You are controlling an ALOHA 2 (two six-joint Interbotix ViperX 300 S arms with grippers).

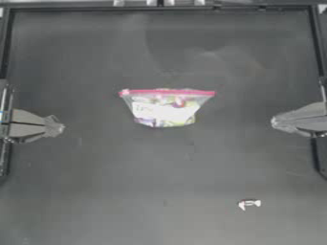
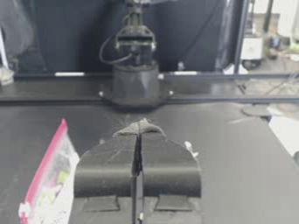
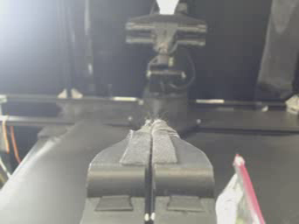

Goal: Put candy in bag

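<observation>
The bag lies flat mid-table, clear plastic with a pink-red zip strip along its far edge and multicoloured sweets inside; it also shows in the left wrist view and the right wrist view. The candy, tiny, white and twist-wrapped, rests alone toward the near right of the table. My left gripper is parked at the left edge, jaws shut and empty. My right gripper is parked at the right edge, also shut and empty.
A raised frame rail runs along the table's far edge, with side rails at left and right. Each wrist view shows the opposite arm's base across the table.
</observation>
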